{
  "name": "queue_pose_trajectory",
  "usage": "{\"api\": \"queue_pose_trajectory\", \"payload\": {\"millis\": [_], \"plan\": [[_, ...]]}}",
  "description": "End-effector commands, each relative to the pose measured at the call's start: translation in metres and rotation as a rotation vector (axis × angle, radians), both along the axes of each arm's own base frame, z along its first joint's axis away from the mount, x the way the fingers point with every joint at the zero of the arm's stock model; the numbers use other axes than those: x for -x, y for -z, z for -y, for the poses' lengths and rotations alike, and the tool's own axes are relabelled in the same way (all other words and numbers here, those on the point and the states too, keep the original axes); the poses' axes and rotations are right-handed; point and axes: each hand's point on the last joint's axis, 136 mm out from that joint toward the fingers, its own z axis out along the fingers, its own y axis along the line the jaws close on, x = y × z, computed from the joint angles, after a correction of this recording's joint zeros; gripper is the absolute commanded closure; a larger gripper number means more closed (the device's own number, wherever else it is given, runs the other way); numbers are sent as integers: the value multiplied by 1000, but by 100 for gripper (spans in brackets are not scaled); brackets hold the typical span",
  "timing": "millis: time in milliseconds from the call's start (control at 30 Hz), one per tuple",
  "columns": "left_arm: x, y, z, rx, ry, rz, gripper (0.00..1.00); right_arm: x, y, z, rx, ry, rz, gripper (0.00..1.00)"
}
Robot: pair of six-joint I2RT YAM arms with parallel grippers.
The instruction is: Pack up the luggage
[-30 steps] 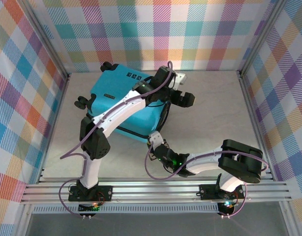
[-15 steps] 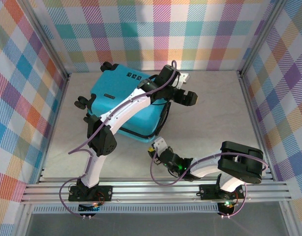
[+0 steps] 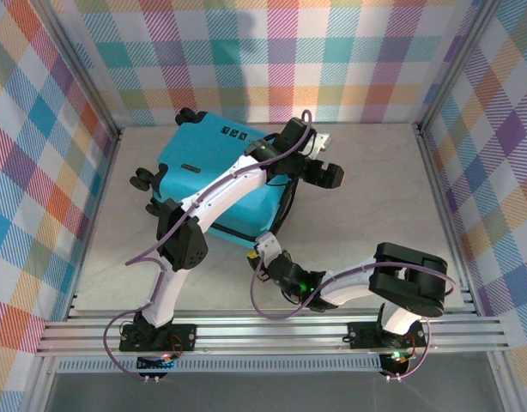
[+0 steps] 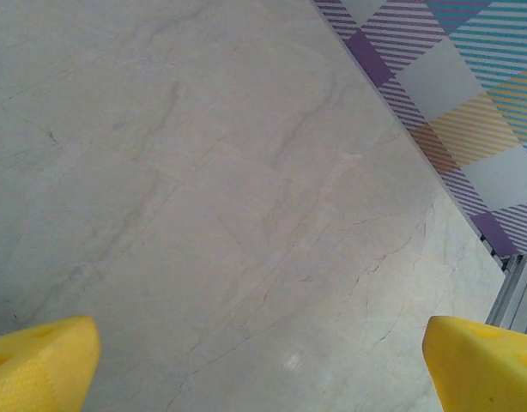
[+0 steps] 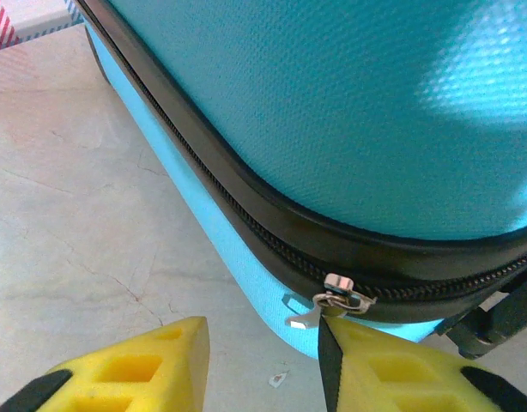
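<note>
**Pale marble-patterned tabletop [image 4: 203,172] bearing the small turquoise hard-shell suitcase [image 3: 195,154], which lies flat with its two shells together.**

The left gripper [image 3: 322,172] hangs just past the suitcase's far right corner. Its yellow fingers [image 4: 40,360] are spread wide over bare tabletop with nothing between them. The right gripper [image 3: 263,247] faces the near corner, jaws parted and empty. The black zipper band [image 5: 246,215] runs directly ahead of it. The small silver zipper pull [image 5: 336,302] sits at the tip of one finger.
</note>
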Motion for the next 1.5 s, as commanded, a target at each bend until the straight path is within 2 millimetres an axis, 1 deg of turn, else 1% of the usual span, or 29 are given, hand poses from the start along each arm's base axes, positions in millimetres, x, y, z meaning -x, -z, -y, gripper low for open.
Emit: {"api": "queue_pose_trajectory", "payload": {"millis": [0,133,233,300,400,467,533,633,733,867,967,1033,1133,1267,1467], "plan": [[7,-8,6,18,25,-1,4,-12,-11,-1,-48,48,10,63],[8,-7,8,26,28,-11,5,-22,-10,9,-57,79,2,67],[9,-8,9,31,28,-12,5,-25,-14,10,-63,75,11,75],[10,-8,11,35,28,-14,5,-26,-17,11,-68,69,17,82],[10,-8,14,43,27,-15,5,-27,-18,13,-64,68,17,91],[9,-7,16,46,24,-20,5,-28,-18,16,-63,73,17,94],[9,-2,16,45,14,-35,5,-29,-18,20,-67,79,14,97],[9,6,16,40,-15,-50,7,-30,-18,25,-67,84,11,100],[5,7,13,40,-44,-36,7,-29,-16,30,-62,86,4,100],[5,5,16,60,-42,-41,6,-25,-10,33,-61,77,-17,100],[5,1,18,69,-42,-36,6,-22,-3,34,-75,80,-47,89],[5,-3,19,76,-38,-26,6,-17,-2,29,-77,64,-44,84],[2,-3,18,66,-47,-18,6,-14,-2,18,-65,42,-31,80],[1,0,18,58,-53,-18,6,-13,-5,9,-74,33,-30,74],[-1,5,17,46,-62,-17,6,-19,-4,2,-58,56,-36,67]]}}
